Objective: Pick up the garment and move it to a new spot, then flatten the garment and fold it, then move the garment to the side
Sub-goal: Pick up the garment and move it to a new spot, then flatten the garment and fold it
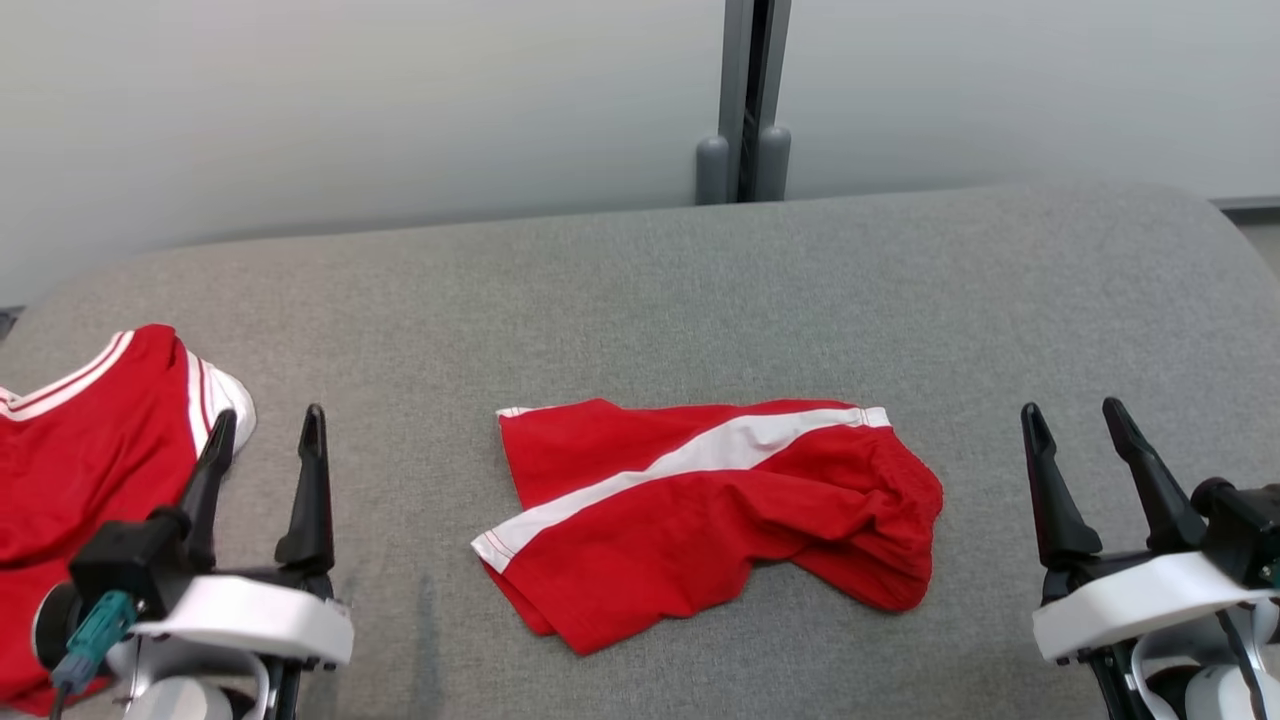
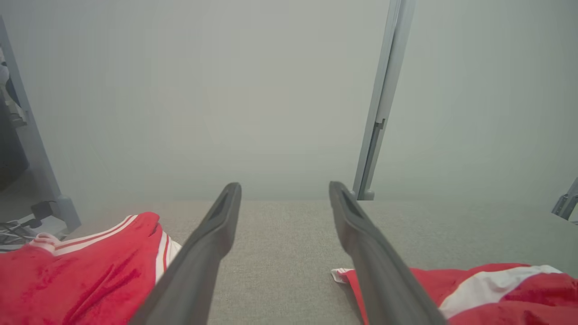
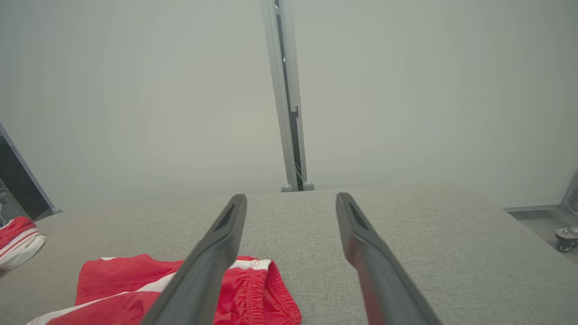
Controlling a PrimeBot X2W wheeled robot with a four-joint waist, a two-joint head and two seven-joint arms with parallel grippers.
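Two red garments lie on the grey fabric-covered table [image 1: 640,300]. Red shorts [image 1: 720,520] with a white side stripe lie rumpled and partly folded over in the middle, between my two grippers and touched by neither. A red jersey [image 1: 90,450] with white trim lies at the left edge, just beside my left gripper [image 1: 270,415]. That gripper is open, with nothing between its fingers. My right gripper [image 1: 1072,408] stands open at the lower right, well clear of the shorts. The wrist views show the left gripper [image 2: 284,186] and the right gripper [image 3: 291,197] open over bare table, with the shorts [image 2: 496,293] [image 3: 113,280] low in each.
A pale wall with a grey vertical post [image 1: 745,100] stands right behind the table's far edge. The table's corners are rounded. Off its right end a caster wheel [image 3: 566,239] sits on the floor; off its left end lie cables [image 2: 18,225].
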